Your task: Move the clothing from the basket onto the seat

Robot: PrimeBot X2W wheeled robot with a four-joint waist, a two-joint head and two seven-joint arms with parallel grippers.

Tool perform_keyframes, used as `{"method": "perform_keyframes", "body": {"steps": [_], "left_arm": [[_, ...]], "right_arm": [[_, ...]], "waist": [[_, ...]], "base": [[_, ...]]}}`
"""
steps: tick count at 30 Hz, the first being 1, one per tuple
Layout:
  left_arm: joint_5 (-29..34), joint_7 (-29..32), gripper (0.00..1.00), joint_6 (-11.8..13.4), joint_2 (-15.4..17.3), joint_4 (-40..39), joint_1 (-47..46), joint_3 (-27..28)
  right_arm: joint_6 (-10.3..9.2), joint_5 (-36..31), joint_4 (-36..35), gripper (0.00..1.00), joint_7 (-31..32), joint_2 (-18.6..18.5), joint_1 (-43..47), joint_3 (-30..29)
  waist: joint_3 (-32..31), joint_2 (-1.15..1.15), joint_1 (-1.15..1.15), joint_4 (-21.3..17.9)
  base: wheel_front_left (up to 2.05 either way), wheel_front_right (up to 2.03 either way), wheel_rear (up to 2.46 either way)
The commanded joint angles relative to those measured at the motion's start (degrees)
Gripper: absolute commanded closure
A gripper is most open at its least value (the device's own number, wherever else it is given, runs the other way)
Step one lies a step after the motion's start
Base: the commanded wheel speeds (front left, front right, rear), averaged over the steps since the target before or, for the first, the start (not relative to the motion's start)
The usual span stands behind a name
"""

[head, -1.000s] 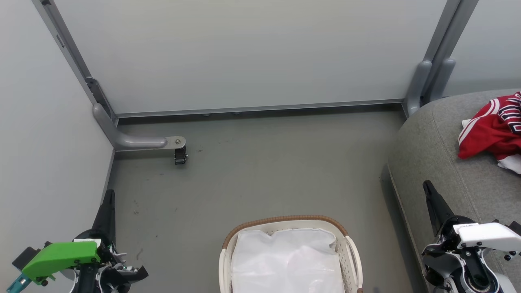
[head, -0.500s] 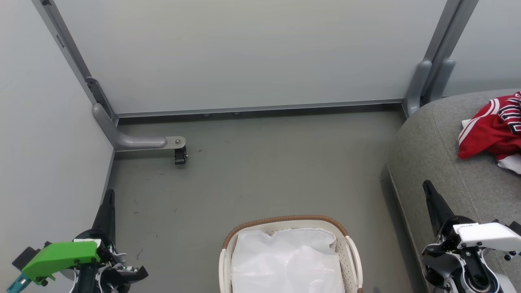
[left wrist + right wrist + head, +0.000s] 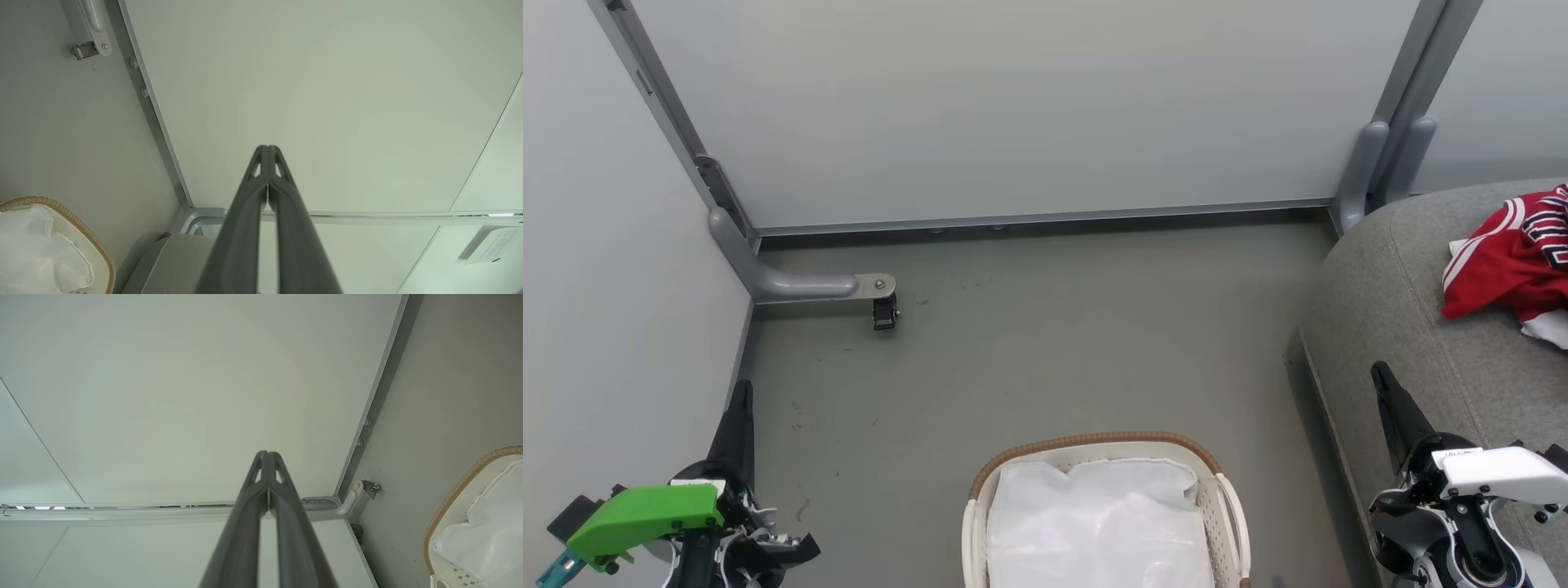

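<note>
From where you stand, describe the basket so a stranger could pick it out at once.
Start at the big grey seat on the right of the head view, then look left across the grey floor. The basket stands there at the bottom centre. It alone is cream and perforated, with a brown woven-look rim and a white sheet inside.

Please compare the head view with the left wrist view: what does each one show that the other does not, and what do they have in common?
Head view adds: the red sports clothing lying on the large grey fabric seat, and the right tool, shut.
Left wrist view adds: a small white printed label.
Shared: the oval cream plastic basket with its white sheet lining, the grey metal foot with a small caster, a corner of the seat, and the shut left tool.
</note>
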Motion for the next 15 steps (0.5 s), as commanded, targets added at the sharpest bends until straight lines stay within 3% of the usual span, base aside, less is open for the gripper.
{"method": "perform_keyframes", "body": {"steps": [1,15], "left_arm": [[0.1,0.3,1.0,-0.3,0.2,-0.1,-0.6,0.2],[0.1,0.3,1.0,-0.3,0.2,-0.1,-0.6,0.2]], "right_arm": [[-0.04,0.2,-0.2,1.0,0.1,-0.4,0.2,-0.1],[-0.04,0.2,-0.2,1.0,0.1,-0.4,0.2,-0.1]], "waist": [[0.0,0.5,0.0,0.0],[0.0,0.5,0.0,0.0]], "base": [[0.0,0.0,0.0],[0.0,0.0,0.0]]}}
